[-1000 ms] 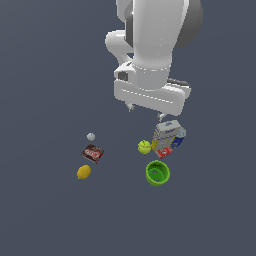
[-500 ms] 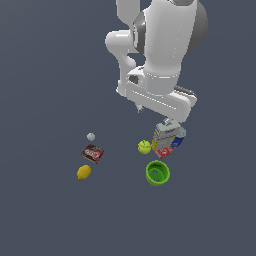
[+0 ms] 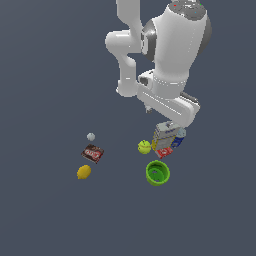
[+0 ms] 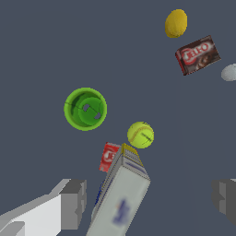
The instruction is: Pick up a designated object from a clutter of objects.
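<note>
The designated object, a tall grey-white carton box [image 3: 165,133] with yellow edges, stands in the clutter; in the wrist view [image 4: 122,193] its pale panel carries a bluish mark. My gripper [image 3: 168,122] hangs just above it and is open and empty. In the wrist view [image 4: 147,198] the box lies between the two fingers [image 4: 72,203], nearer one of them, touching neither. A red packet [image 3: 164,151] and a blue can [image 3: 178,140] are beside the box. A yellow-green ball [image 3: 144,146] and a green cup [image 3: 158,173] sit close by.
A brown packet [image 3: 93,153], a lemon [image 3: 84,172] and a tiny grey ball [image 3: 91,136] lie apart at the exterior view's left; they also show in the wrist view, packet [image 4: 197,54], lemon [image 4: 176,23], ball [image 4: 229,72]. The floor is plain dark grey.
The arm has swung toward the exterior view's right and come down a little, so the hand now sits over the box. The objects have not moved.
</note>
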You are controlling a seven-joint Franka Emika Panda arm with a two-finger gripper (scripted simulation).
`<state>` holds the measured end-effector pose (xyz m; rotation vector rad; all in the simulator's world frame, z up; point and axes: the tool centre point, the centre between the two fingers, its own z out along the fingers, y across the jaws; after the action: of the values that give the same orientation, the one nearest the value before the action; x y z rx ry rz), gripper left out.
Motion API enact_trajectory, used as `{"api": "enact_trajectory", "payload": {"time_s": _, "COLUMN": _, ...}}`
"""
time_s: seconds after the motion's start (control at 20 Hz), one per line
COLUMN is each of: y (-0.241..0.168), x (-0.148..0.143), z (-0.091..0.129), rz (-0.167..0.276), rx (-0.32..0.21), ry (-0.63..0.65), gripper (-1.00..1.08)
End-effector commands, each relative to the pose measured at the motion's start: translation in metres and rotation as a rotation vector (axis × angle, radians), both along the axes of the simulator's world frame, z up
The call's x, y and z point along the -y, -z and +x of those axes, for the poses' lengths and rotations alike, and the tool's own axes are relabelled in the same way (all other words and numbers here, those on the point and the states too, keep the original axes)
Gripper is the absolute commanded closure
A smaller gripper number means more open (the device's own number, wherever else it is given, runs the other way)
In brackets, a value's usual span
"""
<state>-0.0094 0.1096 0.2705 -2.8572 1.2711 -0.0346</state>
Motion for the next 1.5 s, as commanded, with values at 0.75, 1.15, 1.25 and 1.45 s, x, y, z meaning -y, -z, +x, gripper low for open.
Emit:
{"api": "enact_trajectory", "payload": {"time_s": 0.75, "y": 0.03, "x": -0.043, "z": -0.02, "rz": 0.002, "rx": -0.021, "ry": 0.334, "gripper": -0.92}}
{"api": "enact_trajectory", "payload": {"time_s": 1.15, "y": 0.037, "x": -0.054, "z": -0.025, "rz": 0.002, "rx": -0.025, "ry": 0.415, "gripper": -0.92}}
{"api": "enact_trajectory", "payload": {"time_s": 1.25, "y": 0.038, "x": -0.055, "z": -0.026, "rz": 0.002, "rx": -0.026, "ry": 0.425, "gripper": -0.92}}
{"api": "enact_trajectory", "payload": {"time_s": 1.45, "y": 0.038, "x": -0.056, "z": -0.027, "rz": 0.002, "rx": -0.026, "ry": 0.433, "gripper": -0.92}}
